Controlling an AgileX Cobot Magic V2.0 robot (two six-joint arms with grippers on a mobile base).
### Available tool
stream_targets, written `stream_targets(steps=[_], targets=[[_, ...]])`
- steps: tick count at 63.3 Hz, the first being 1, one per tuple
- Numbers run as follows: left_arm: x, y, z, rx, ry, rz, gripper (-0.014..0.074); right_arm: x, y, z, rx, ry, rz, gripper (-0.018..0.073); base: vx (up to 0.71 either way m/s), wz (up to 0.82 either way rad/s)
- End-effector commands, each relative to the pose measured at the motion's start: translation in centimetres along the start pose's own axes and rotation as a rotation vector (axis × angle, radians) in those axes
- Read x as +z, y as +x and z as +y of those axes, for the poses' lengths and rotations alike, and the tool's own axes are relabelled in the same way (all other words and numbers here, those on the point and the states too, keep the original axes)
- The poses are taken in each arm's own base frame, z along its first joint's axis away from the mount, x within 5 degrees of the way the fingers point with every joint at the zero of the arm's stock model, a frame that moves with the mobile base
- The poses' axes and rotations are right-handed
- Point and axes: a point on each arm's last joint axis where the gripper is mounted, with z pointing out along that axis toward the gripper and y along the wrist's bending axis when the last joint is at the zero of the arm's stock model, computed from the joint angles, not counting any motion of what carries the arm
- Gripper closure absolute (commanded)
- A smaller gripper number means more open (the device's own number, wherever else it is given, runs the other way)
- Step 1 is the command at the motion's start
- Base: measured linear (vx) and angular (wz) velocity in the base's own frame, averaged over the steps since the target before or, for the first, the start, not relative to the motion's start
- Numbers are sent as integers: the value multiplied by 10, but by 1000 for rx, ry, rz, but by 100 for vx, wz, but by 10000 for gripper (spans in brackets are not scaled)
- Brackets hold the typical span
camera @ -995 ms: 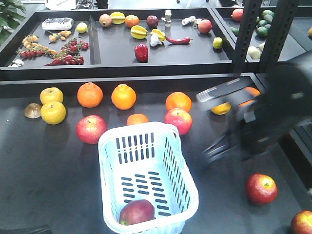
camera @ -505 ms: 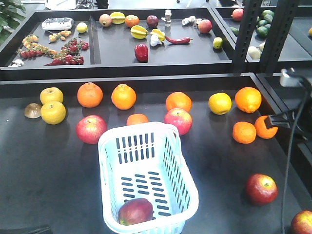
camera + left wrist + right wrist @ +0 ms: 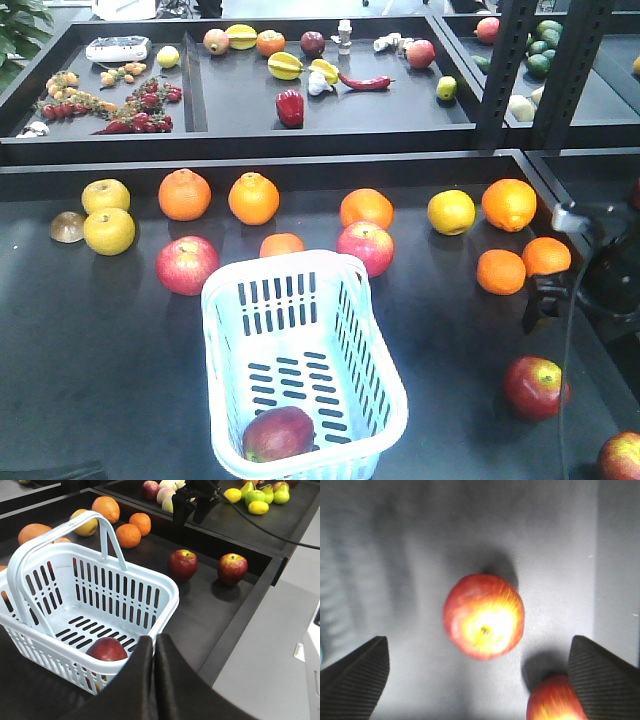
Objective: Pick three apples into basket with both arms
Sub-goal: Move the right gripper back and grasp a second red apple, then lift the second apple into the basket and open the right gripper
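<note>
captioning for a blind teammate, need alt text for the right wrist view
A round red apple with a yellow patch lies on a dark grey tabletop, seen from above between the wide-open black fingers of the right gripper. A second red apple peeks in at the bottom edge.

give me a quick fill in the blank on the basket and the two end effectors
1. The basket holds exactly ___ dark apple.
2. The left end effector, empty off to the left of the basket, is ___ (open/shut).
3. The right end effector is ___ (open/shut), with a red apple on the table showing between its fingers in the right wrist view.

Missing words: one; shut; open
</note>
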Motion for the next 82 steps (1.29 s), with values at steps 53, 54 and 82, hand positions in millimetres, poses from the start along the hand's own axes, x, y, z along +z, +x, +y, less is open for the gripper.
stream_targets(steps=[53, 54, 82], targets=[[-2, -12, 2, -27, -21, -61, 603, 59, -10, -11, 28, -27, 103, -85, 0, 0], [-2, -12, 2, -27, -21, -61, 603, 60, -10, -12, 28, -27, 106, -82, 0, 0], [-2, -12, 2, -27, -21, -61, 603, 64, -8, -7, 10, -90, 137, 322, 0, 0]])
